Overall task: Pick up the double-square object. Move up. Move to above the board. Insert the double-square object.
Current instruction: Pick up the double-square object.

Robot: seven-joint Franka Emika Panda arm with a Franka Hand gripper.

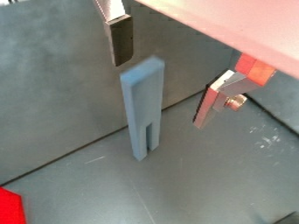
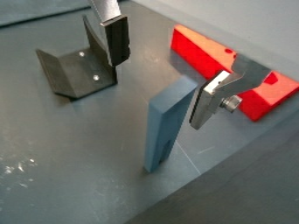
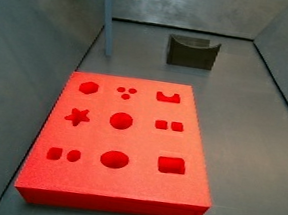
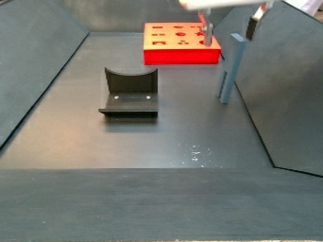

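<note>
The claw (image 2: 160, 73) is hanging released, fingers straddling the upright double-square object (image 2: 167, 128), seemingly not touching, and should be lowering squarely and centring before clenching.

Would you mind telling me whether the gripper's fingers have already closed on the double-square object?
No; in a wrist view the gripper is open, its fingers standing clear either side of the upright double-square object.
</note>
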